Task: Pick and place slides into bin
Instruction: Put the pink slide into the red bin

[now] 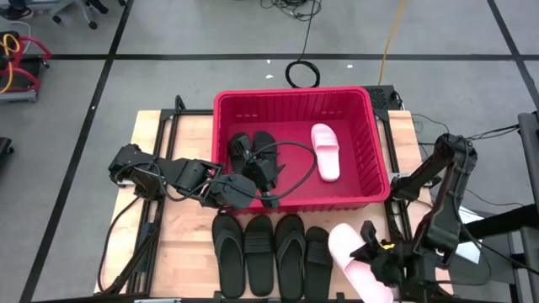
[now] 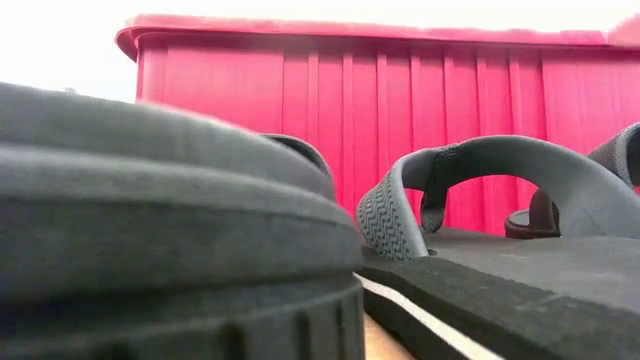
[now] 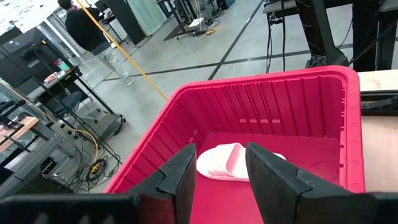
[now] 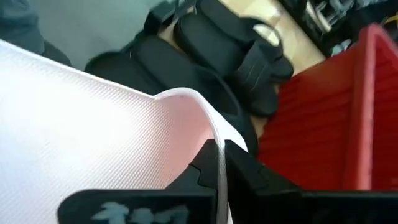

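The red bin (image 1: 370,181) stands at the table's far middle. In it lie two black slides (image 1: 253,158) at its left and one pale pink slide (image 1: 326,150) at its right. Several black slides (image 1: 269,252) lie side by side at the near edge; they also fill the low view (image 2: 470,260). My left gripper (image 1: 263,197) is open and empty over the bin's near wall, looking into the bin (image 3: 221,180). My right gripper (image 1: 376,251) is shut on a second pale pink slide (image 1: 354,263) at the near right. My right gripper pinches the thin curved edge of the pink slide's strap (image 4: 214,146) between its two fingers. It comes at the slide from the table's right side. The slide is lifted off the table.
A black cable loop (image 1: 296,164) from the left arm hangs over the bin's inside. The bin's near wall (image 2: 400,120) rises right behind the row of black slides. Bare wood (image 1: 181,244) lies at the near left. A person (image 3: 84,28) stands far off in the room.
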